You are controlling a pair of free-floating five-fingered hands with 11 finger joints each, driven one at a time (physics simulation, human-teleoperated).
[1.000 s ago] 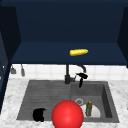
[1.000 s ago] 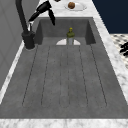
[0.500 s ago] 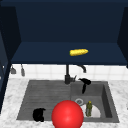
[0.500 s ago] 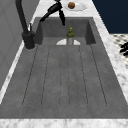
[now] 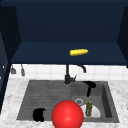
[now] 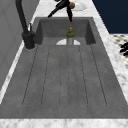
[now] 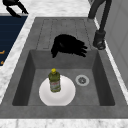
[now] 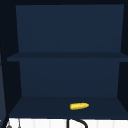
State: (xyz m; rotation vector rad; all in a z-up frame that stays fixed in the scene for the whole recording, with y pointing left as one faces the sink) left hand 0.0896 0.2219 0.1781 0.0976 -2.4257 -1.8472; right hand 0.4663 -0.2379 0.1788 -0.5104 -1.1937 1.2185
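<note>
a: front view first — where is my right hand [image 5: 89, 87]?

b: above the sink basin [image 5: 106, 100], at its back edge, just right of the faucet [image 5: 67, 75]. from the right side view it hangs over the basin's far rim, fingers [image 7: 79, 49] relaxed and spread toward the faucet, closed on nothing.

a: and the bottle [image 7: 54, 80]?

b: upright on the white plate [image 7: 65, 97] at the basin floor, just beside the drain [image 7: 82, 80], below and apart from my right hand.

a: my left hand [image 5: 38, 114]?

b: out in front of the counter's front edge, well left of the basin; i cannot tell how its fingers stand.

a: anything else?

b: a red ball [image 5: 67, 115] at the front of the sink, and a corn cob [image 5: 78, 52] on the cabinet shelf above the faucet.
</note>
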